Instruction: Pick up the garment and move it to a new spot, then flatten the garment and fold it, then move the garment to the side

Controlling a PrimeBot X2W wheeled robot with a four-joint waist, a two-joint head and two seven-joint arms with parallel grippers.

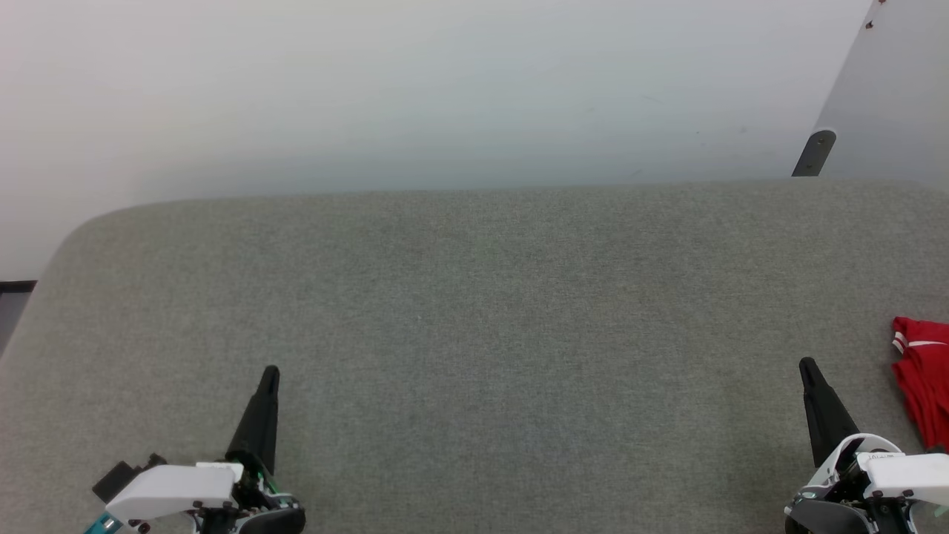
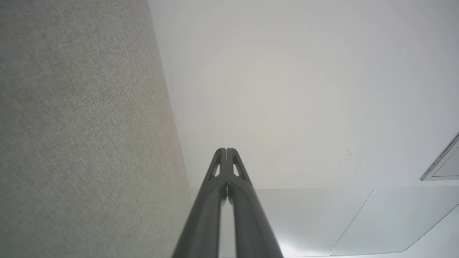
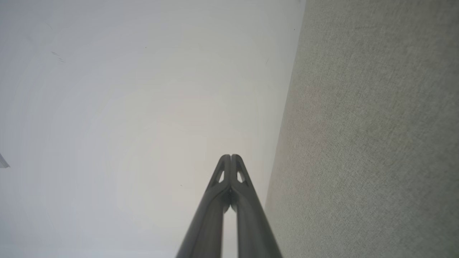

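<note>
The garment (image 1: 923, 378) is a red heap with a white-striped trim, lying on the grey fabric surface (image 1: 474, 311) at the right edge of the head view, partly cut off. My right gripper (image 1: 807, 365) stands just left of it, apart from it, shut and holding nothing. My left gripper (image 1: 270, 372) is at the lower left, far from the garment, also shut and bare. In the wrist views, the left gripper (image 2: 226, 149) and the right gripper (image 3: 230, 156) each show fingertips pressed together, pointing past the grey surface's far edge.
Beyond the fabric surface's far edge stands a pale wall (image 1: 445, 96). A dark leg (image 1: 814, 153) under a pale panel stands at the back right. A dark object (image 1: 15, 291) sits at the left edge. The surface's far left corner is rounded.
</note>
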